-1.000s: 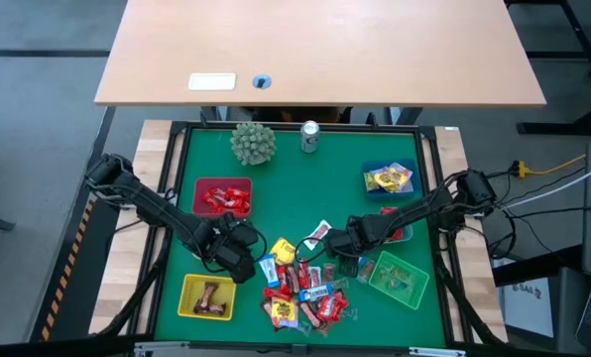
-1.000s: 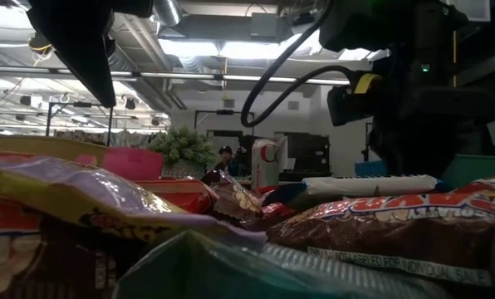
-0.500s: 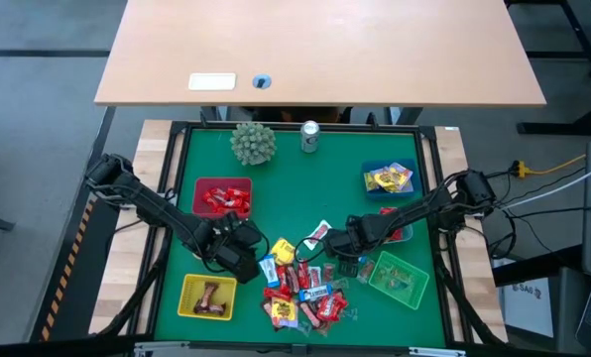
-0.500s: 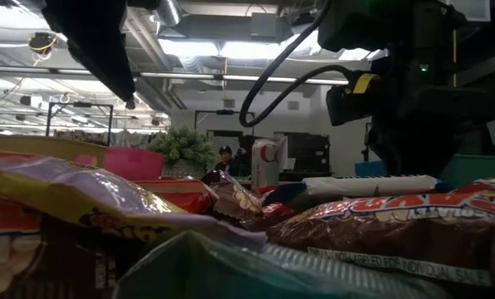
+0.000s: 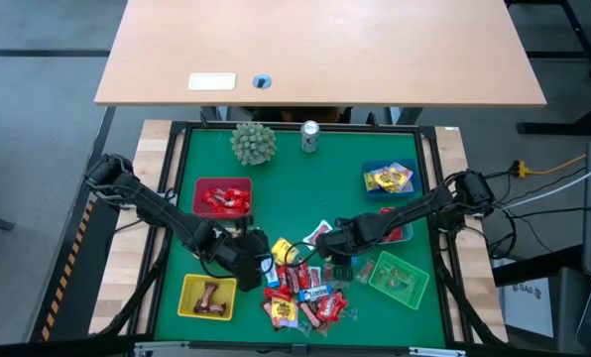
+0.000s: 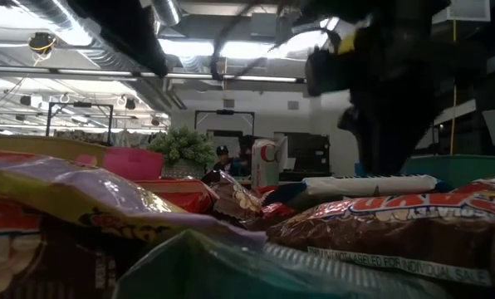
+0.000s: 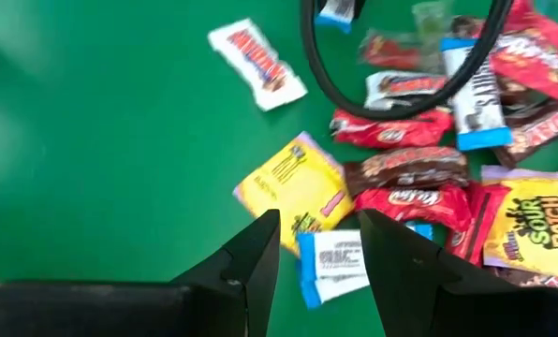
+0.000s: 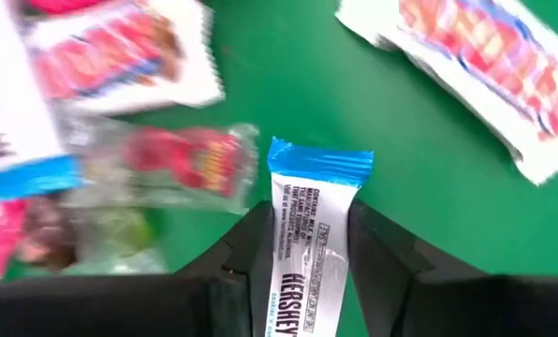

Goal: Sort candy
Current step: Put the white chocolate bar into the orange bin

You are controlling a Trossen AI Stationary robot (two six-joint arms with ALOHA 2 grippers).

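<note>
the right gripper point(image 8: 302, 271) pinched a white, blue-ended wrapped chocolate bar point(image 8: 309, 234) between narrow jaws, above the candy pile point(image 5: 300, 288) mid-mat. the left gripper point(image 7: 316, 257) hung with jaws parted, empty, over a yellow sweet packet point(image 7: 293, 183).

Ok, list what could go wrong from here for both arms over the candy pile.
1. The right gripper pinches the blue-and-white wrapped bar by one end only; only its blue end sticks out past the fingertips, so it may slip or swing when carried.
2. The left gripper hangs open over another blue-and-white sweet overlapping a flat yellow packet; closing may catch both.
3. Both grippers work close together at the pile and could collide.
</note>
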